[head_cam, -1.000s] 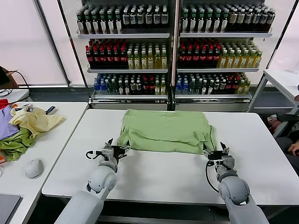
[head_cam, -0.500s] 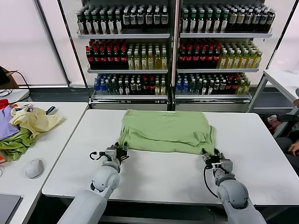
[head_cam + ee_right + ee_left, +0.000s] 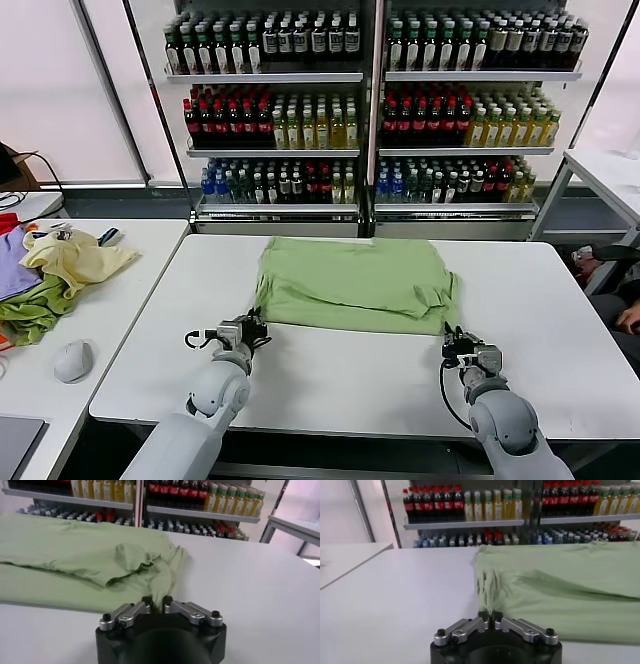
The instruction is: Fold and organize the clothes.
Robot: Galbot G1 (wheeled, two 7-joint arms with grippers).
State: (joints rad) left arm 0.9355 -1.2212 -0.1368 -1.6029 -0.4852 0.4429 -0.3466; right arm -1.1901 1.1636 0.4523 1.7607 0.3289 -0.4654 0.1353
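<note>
My left claw [image 3: 248,331] sits low on the white rectangular desk [image 3: 340,375], its fingers pinched together on a bunched fold at the near left corner of the light green short-sleeved cotton shirt [image 3: 352,283]; on the left wrist feed the claw [image 3: 490,616] has the 2 tips closed with cloth rising straight out from between them. My right claw [image 3: 463,345] is down at the near right corner of the same shirt, and on the right wrist feed that claw [image 3: 156,601] is likewise nipped shut on a narrow twist of green fabric. The shirt [image 3: 560,587] lies folded across the far middle of the desk, mostly flat, wrinkled toward both gripped corners [image 3: 80,560]. Beyond the desk stands a shelving unit of bottled drinks [image 3: 370,100]. On the side desk to my left lie a heap of pale yellow, darker green and purple garments [image 3: 45,275] and a grey computer mouse [image 3: 72,360].
</note>
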